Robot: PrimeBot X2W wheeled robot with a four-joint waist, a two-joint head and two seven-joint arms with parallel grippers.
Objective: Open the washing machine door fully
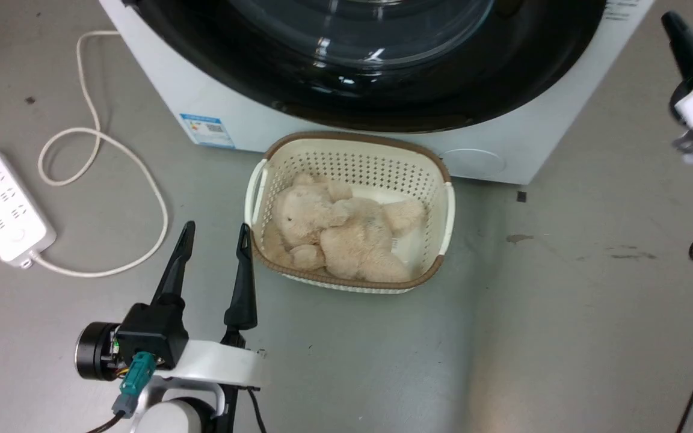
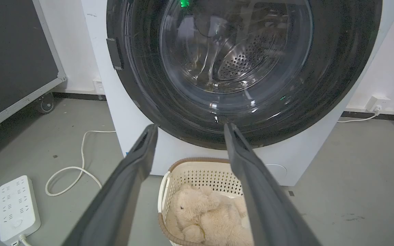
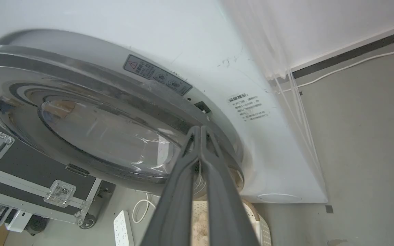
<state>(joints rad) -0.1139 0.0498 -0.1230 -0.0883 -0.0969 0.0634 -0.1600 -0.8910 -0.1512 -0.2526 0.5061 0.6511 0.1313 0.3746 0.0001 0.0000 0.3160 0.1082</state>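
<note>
Jaws apart on the left gripper [image 1: 215,228], beside the laundry basket [image 1: 352,137]. The right gripper's [image 3: 199,129] jaws are pressed together by the rim of the washing machine door [image 2: 142,68], which stands ajar.

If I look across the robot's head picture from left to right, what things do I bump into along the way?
white power strip → left gripper, fingers apart → basket with the teddy bear lying in it → right gripper, up at the far right edge
</note>
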